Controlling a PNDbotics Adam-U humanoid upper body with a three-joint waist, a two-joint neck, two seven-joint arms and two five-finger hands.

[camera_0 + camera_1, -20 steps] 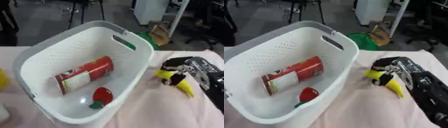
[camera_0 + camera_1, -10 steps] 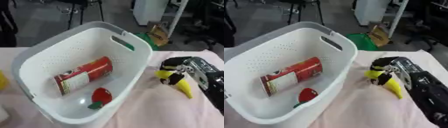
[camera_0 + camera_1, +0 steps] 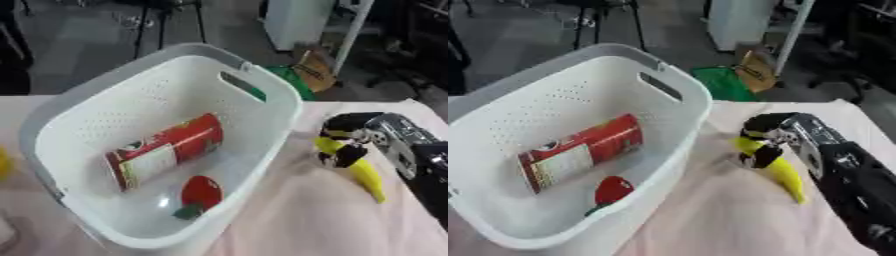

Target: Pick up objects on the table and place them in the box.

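Observation:
A yellow banana (image 3: 360, 171) lies on the pink cloth to the right of the white basket (image 3: 271, 125). My right hand (image 3: 348, 140) comes in from the right, its fingers and thumb curled round the banana's upper end. Inside the basket a red cylindrical can (image 3: 164, 151) lies on its side, and a small red fruit with a green stem (image 3: 199, 192) sits below it. My left hand shows in no view.
A yellow object (image 3: 4, 165) shows at the left edge of the cloth. Beyond the table's far edge stand a green bag with a cardboard piece (image 3: 732, 80), chair legs and a white cabinet on the floor.
The hand and banana stay in place beside the basket; the can and red fruit have not moved. The view has shifted very slightly.

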